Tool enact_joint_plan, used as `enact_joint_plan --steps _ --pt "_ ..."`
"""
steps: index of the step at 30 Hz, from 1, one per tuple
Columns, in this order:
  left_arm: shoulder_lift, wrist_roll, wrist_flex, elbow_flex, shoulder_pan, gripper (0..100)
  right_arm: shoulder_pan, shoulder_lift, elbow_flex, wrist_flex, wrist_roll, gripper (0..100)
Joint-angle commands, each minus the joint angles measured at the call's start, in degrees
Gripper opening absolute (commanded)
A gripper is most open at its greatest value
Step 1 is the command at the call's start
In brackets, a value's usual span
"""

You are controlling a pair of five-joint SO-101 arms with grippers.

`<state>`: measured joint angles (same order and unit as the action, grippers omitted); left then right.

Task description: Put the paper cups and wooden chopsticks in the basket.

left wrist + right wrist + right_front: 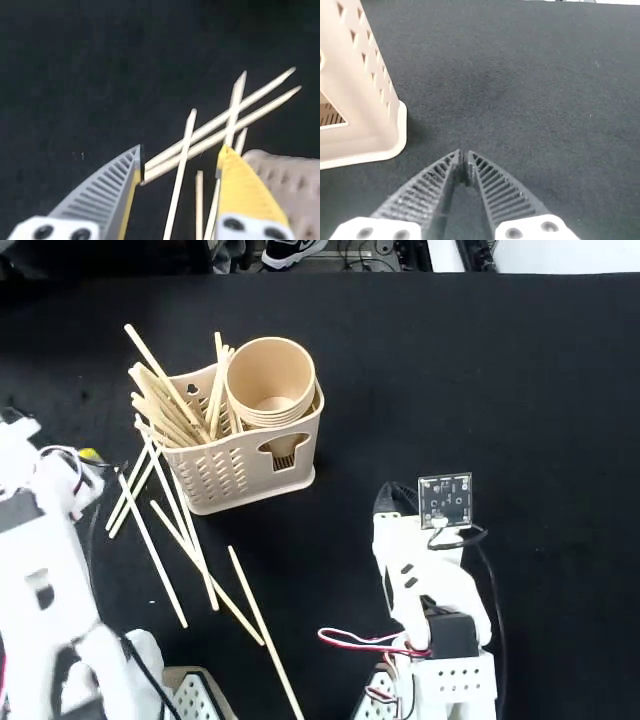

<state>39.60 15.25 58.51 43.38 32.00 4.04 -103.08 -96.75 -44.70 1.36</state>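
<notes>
No lettering, number or sign is legible, neither on the basket (232,472) nor on the cups (270,375).

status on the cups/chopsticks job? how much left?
Done: the paper cups sit stacked in the basket, with a bunch of chopsticks beside them.
In hand: nothing. The left hand is open over loose chopsticks by the basket; the right hand is shut and empty.
Left: those several loose chopsticks on the table.
</notes>
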Motion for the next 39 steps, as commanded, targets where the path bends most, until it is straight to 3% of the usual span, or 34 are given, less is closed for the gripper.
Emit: enact_joint_plan --steps 1,4,7,10,15,20,25,30,33,39 --pt "-13.63 -0.26 -4.75 -1.71 -1.01 25 -0.35 -4.26 0.22 -0.09 0.62 1.9" --pt "-21.01 -2.90 -7.56 -1.71 -4.44 25 -0.35 -4.26 0.22 -0.09 0.62 1.9" --pt "-26.37 -13.27 -8.26 -2.33 -9.36 24 -0.35 -4.26 0.22 -0.09 0.62 1.9" --pt "-28.22 -17.05 -9.58 -2.24 -12.35 24 -0.44 -4.26 0.22 -0.09 0.62 1.9" --pt "-28.66 -17.41 -17.85 -2.07 -10.15 25 -0.44 -4.26 0.22 -0.09 0.62 1.9" --pt "-28.75 -22.07 -19.43 -1.27 -9.01 24 -0.44 -4.26 0.22 -0.09 0.62 1.9" --pt "-30.51 -21.10 -19.96 0.92 -8.75 24 -0.44 -4.26 0.22 -0.09 0.62 1.9" --pt "-37.45 -10.64 -18.99 -5.05 -5.76 24 -0.44 -4.26 0.22 -0.09 0.62 1.9" --pt "-41.32 -10.55 -12.92 -9.71 -6.20 24 -0.44 -4.18 0.22 -0.09 0.62 1.9" --pt "-43.60 -14.51 -10.99 -11.91 -6.99 2 -0.53 -4.18 0.22 -0.09 0.62 1.9"
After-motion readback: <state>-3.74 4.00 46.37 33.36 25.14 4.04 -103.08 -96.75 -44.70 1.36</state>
